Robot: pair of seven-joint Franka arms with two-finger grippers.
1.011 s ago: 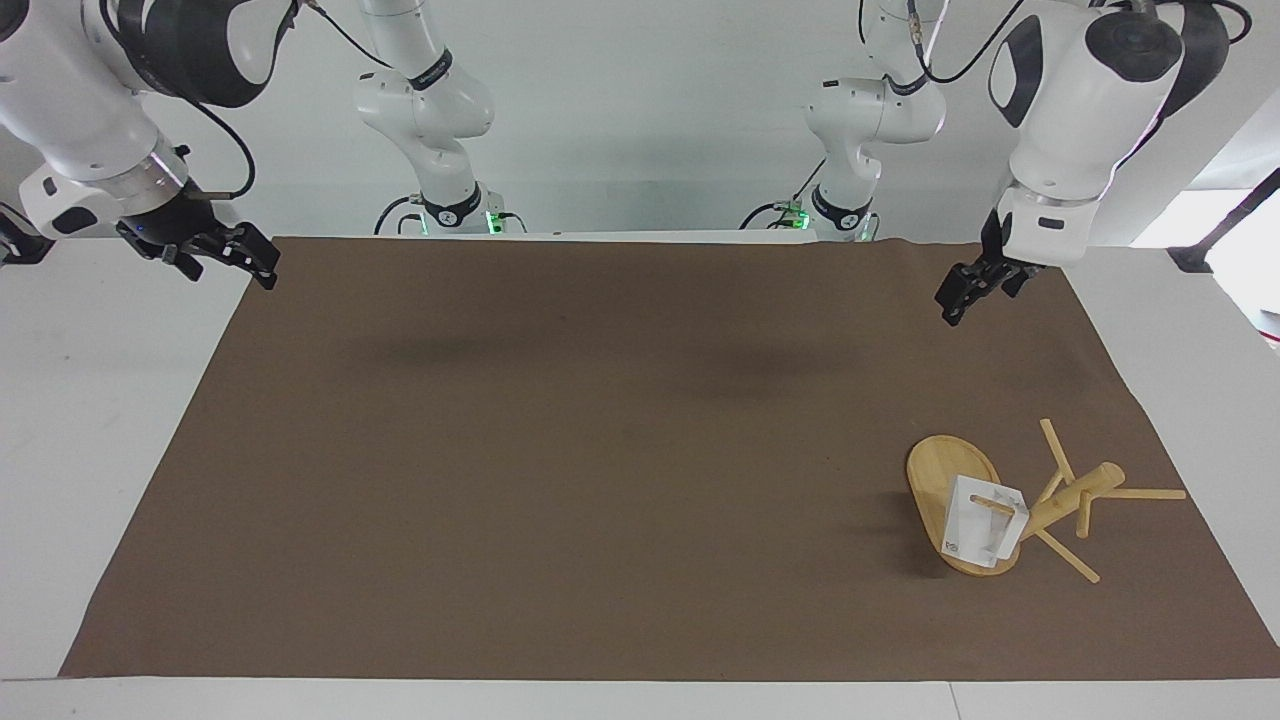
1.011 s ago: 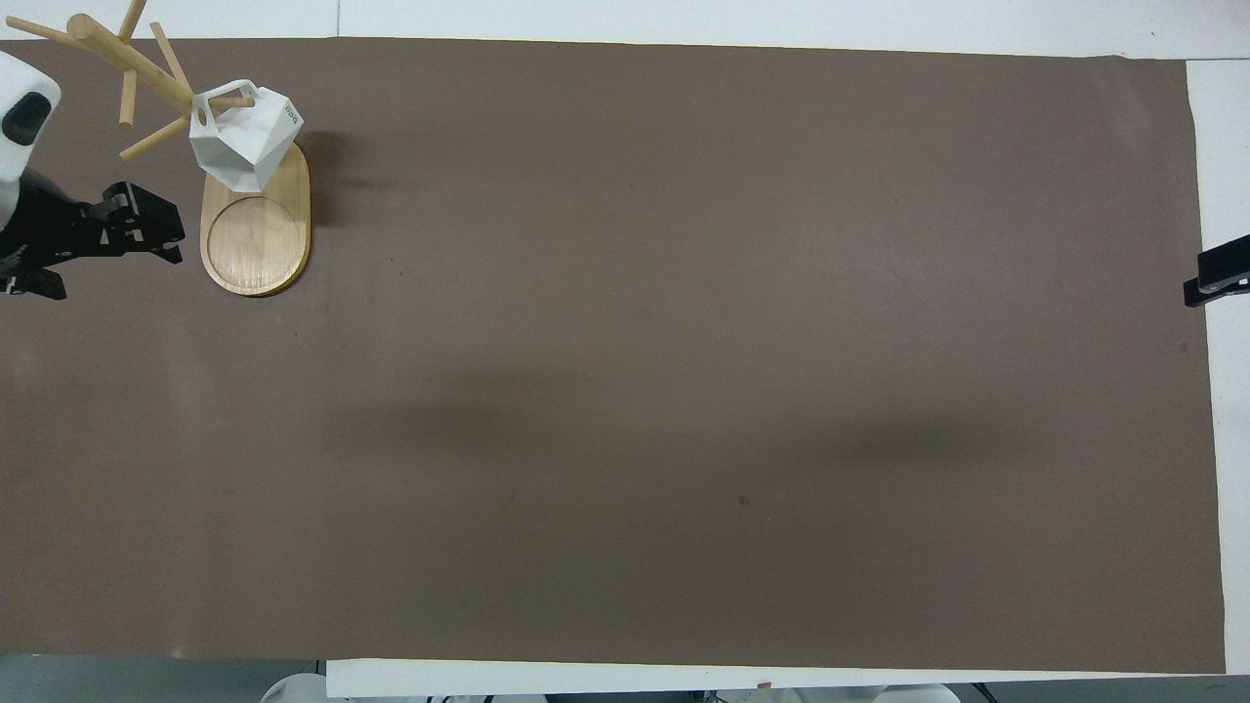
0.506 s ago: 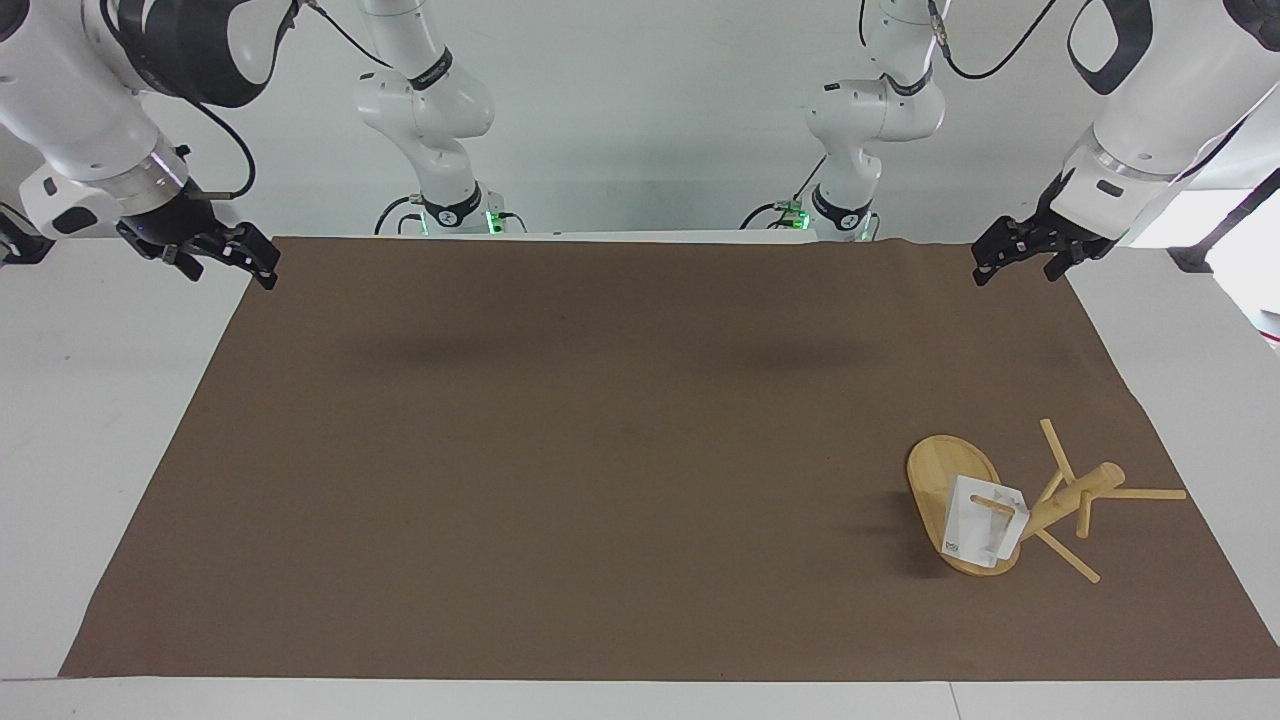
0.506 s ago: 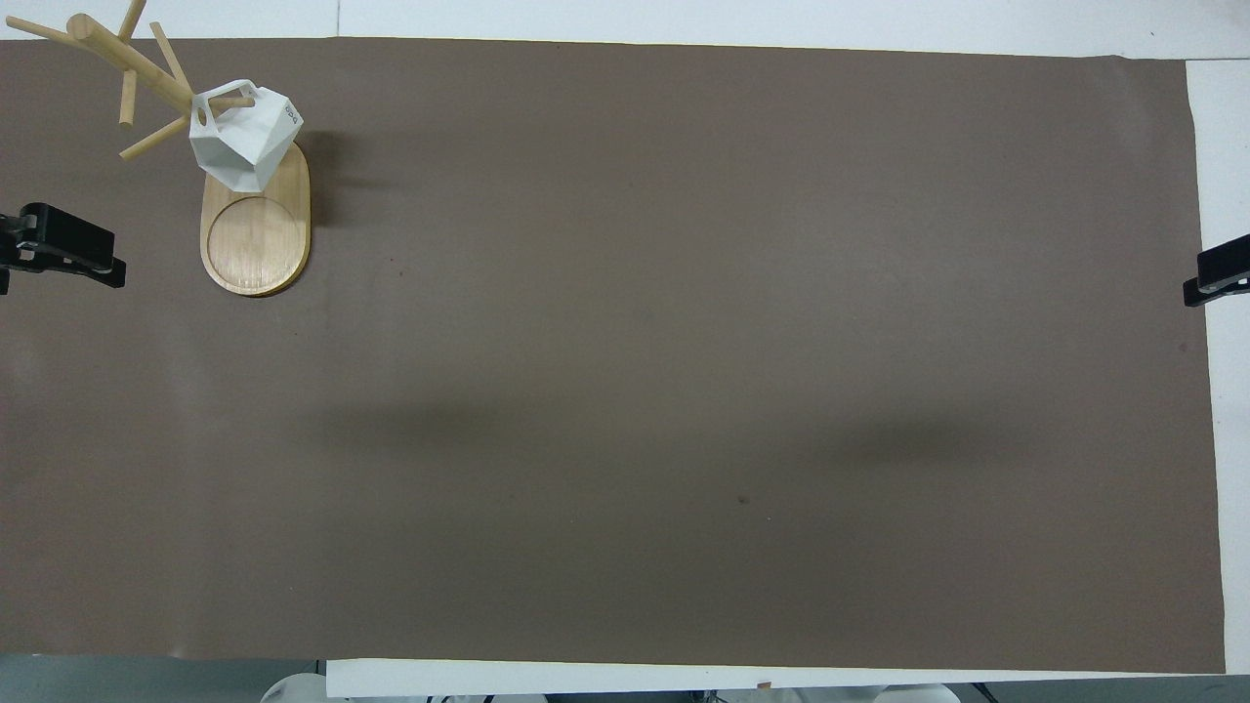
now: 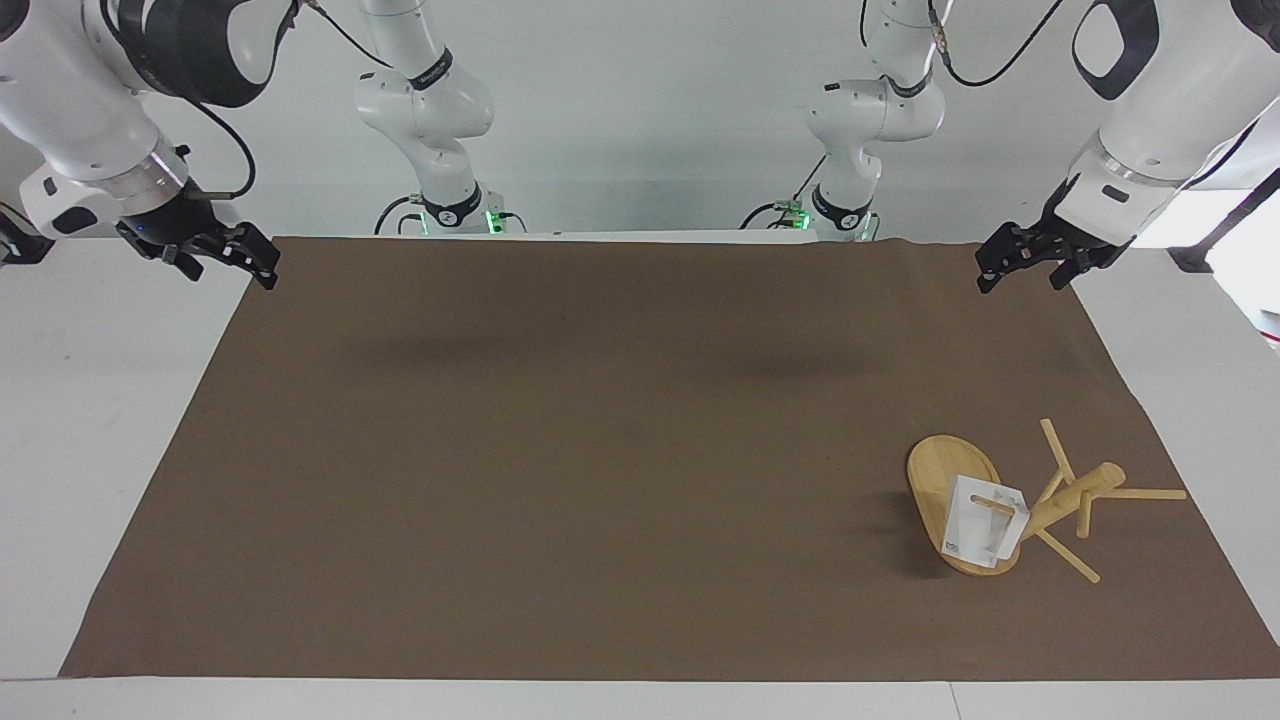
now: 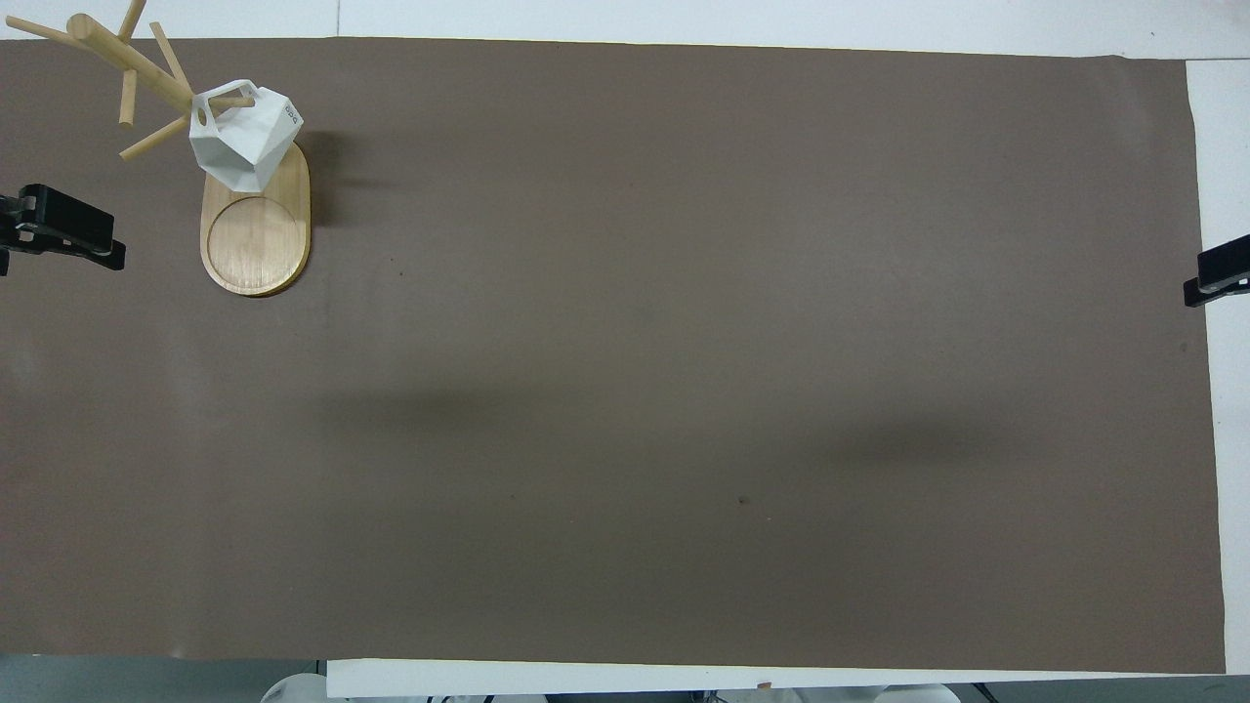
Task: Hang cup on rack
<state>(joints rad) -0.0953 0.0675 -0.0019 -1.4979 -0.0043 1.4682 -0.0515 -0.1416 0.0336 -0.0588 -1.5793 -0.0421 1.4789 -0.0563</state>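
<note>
Cup hangs by its handle on a peg of the rack, over the oval base, at the left arm's end of the brown mat. You see the post upright. Left gripper and right gripper hover spread and holding nothing over the mat's side edges, partly cut off from above. Between them the mat lies free.

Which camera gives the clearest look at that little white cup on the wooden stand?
The overhead view: the cup shows its faceted body and pierced handle on a peg of the rack. The facing view shows it slantwise, partly against the base.
</note>
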